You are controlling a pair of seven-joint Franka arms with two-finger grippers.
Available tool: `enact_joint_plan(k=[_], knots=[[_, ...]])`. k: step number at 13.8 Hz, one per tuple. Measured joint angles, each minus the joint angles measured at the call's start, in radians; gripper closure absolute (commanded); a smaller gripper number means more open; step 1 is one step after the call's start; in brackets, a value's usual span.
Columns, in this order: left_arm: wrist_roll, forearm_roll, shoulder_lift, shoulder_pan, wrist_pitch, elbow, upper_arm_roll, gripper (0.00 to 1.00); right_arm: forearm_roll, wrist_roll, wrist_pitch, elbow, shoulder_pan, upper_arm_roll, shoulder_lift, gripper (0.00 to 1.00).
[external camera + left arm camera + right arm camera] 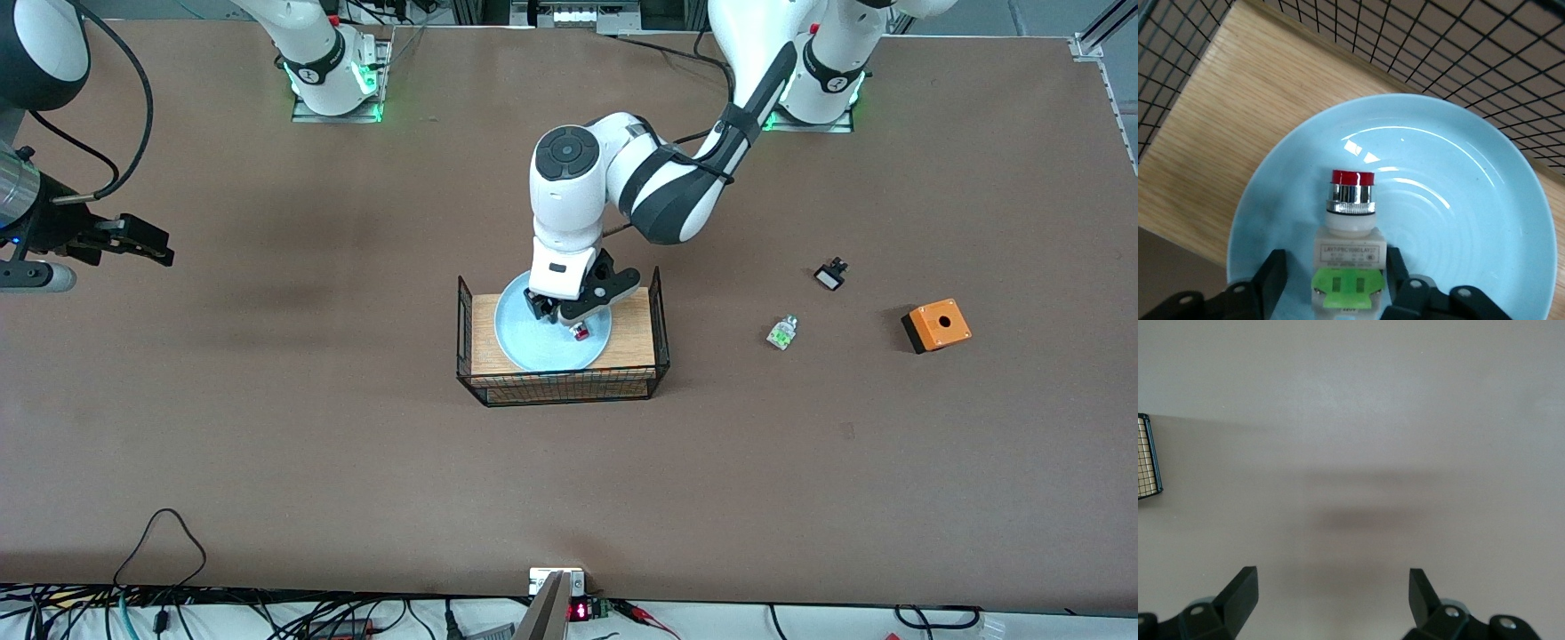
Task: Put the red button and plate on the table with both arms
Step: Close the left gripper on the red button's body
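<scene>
One plate [542, 342], one red button [581, 333], one wire-sided tray [562, 378], and two arms. Three more small parts lie on the table [267, 427], well apart from the tray toward the left arm's end: one whitish-green part [781, 332], one black-and-white part [830, 274] and one orange box [936, 325].

The front view shows the left gripper [573, 322] down inside the tray, over the plate, with the red button at its tip; how the fingers stand there is hard to read. The left wrist view settles it: the two fingers [1271, 277] flank the button's whitish body, one on each side, still well apart, with a clear gap between the left finger and the body, and the red button [1351, 233] sits between them, red cap pointing away from the gripper, green block at the back, over the plate [1458, 200], which lies on the tray's wooden floor [1238, 120].

The right gripper [133, 238] waits over bare table toward the right arm's end. Its wrist view shows the fingers [1238, 593] spread wide, holding nothing, with a corner of the tray [1146, 457] at the edge.
</scene>
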Motion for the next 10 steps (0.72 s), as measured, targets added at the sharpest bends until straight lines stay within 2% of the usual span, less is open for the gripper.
enact_joint_plan(k=[3,4,6,10], knots=[[0.0,0.0,0.0,0.0,0.0,0.008,0.0,0.84,0.0,0.0,0.0,-0.002,0.0,0.0,0.002,0.0],[0.001,0.0,0.0,0.0,0.0,0.011,0.0,0.89,0.0,0.0,0.0,-0.002,0.0,0.0,0.004,0.0],[0.001,0.0,0.0,0.0,0.0,0.023,0.001,0.95,0.0,0.0,0.0,-0.002,0.0,0.0,0.009,0.0],[0.016,0.001,-0.021,0.007,-0.009,0.063,0.005,0.95,0.003,0.0,0.0,-0.002,0.003,0.0,0.013,0.0]])
